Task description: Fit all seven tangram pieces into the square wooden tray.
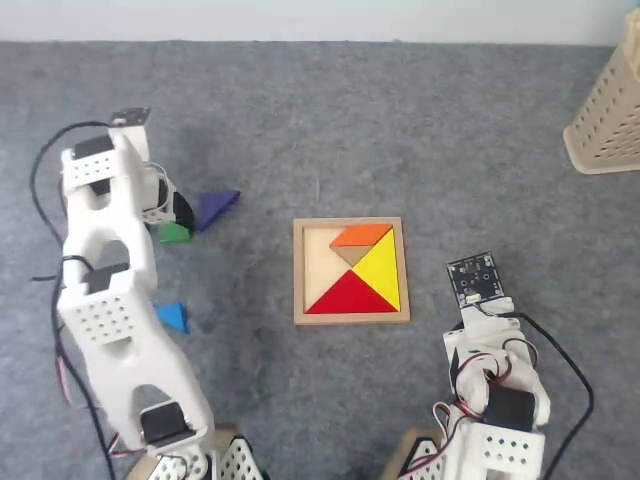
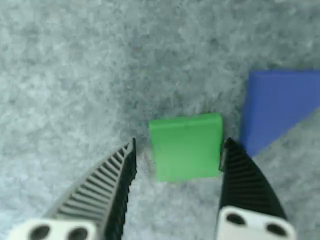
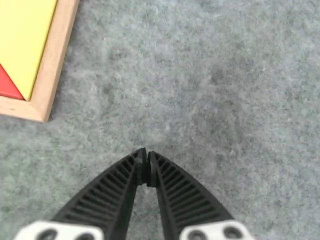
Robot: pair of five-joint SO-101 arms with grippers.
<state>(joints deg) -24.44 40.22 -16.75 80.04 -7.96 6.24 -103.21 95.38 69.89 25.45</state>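
Left tool (image 2: pixel 180 150) is apart, ribbed jaws either side of the flat green square (image 2: pixel 186 146); mid-left in the high view, half hidden by the arm. Dark blue triangle (image 2: pixel 275 102) just beside it, cut off at the frame edge. Right tool (image 3: pixel 145 155) is closed on nothing over the fuzzy grey desk (image 3: pixel 225 75). Wooden tray (image 1: pixel 350 318) sits centre with 4 pieces in it.

Lit brightly and evenly, softly, from above. Threw only faint, soft-edged shadows onto the grey felt table cover (image 1: pixel 420 130), clearest at three o'clock of the tall white left arm (image 1: pixel 105 300). Darkened thinly beside the flat green square piece (image 2: pixel 186 146).
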